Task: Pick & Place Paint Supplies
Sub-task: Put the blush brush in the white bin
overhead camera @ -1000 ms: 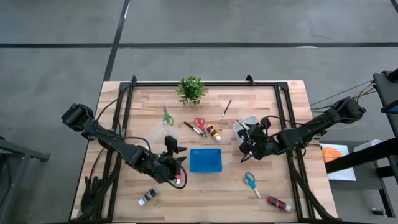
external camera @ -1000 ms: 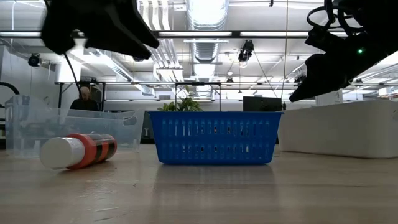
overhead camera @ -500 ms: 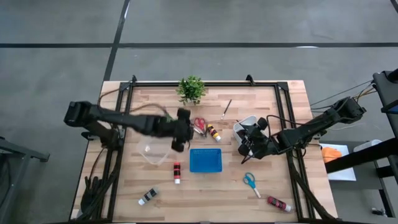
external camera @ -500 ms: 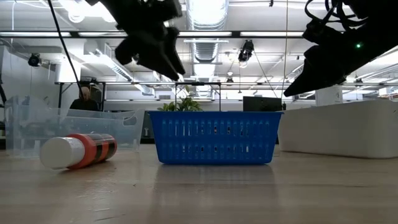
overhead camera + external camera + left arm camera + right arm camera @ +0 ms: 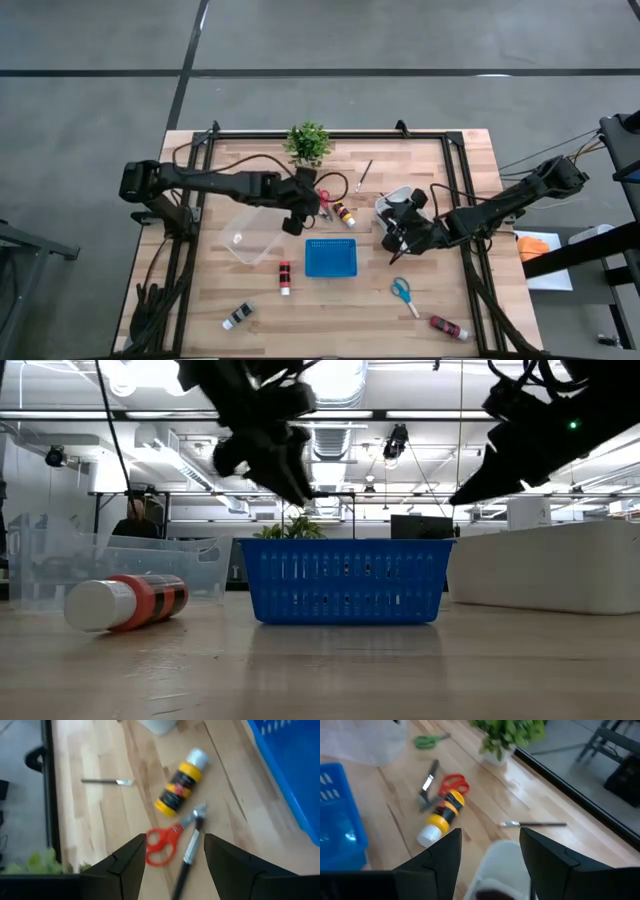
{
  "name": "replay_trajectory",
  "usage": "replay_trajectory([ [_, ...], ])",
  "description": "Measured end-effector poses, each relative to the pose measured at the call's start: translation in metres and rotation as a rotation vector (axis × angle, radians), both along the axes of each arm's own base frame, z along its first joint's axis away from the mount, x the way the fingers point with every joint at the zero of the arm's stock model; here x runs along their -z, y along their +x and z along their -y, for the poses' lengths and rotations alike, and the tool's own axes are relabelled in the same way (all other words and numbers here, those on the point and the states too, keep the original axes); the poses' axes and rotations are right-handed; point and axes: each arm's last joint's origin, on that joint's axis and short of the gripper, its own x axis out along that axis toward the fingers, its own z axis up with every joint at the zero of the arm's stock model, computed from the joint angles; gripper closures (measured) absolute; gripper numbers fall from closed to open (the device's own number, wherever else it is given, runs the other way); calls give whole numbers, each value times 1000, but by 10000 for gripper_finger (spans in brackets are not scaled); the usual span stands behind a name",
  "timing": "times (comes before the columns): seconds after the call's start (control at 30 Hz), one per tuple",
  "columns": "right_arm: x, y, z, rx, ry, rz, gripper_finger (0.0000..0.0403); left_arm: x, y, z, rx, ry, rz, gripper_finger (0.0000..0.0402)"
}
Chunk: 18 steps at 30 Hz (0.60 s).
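above the red scissors (image 5: 165, 845) and a brush (image 5: 187, 855) beside the yellow bottle (image 5: 181, 790), the left gripper (image 5: 175, 862) hung spread and empty, best lowered squarely over one item while the right gripper (image 5: 490, 870), also spread, waited near the white tub (image 5: 400, 200)

The left gripper (image 5: 297, 210) hangs with fingers apart above a crowded patch: red scissors (image 5: 165, 844), a brush (image 5: 187, 855) and a yellow bottle (image 5: 181, 788) lie close together, seemingly touching. The blue basket (image 5: 330, 258) blocks 1 side just beside them. Bare wood toward the potted plant (image 5: 308, 142) leaves room.
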Motion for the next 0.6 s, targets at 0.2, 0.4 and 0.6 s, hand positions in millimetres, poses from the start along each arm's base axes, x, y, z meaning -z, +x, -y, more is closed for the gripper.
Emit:
replay_trajectory([
  [0.2, -12, 7, -4, -92, -27, 59, 203, -7, 30, -1, 24, -15, -94, 195],
  [0.4, -28, 11, -5, -160, -103, 129, 203, 6, 52, -4, 24, -25, -250, 195],
  [0.6, -45, 9, -3, -191, -192, 178, 203, 10, 56, -6, 75, 2, -285, 195],
])
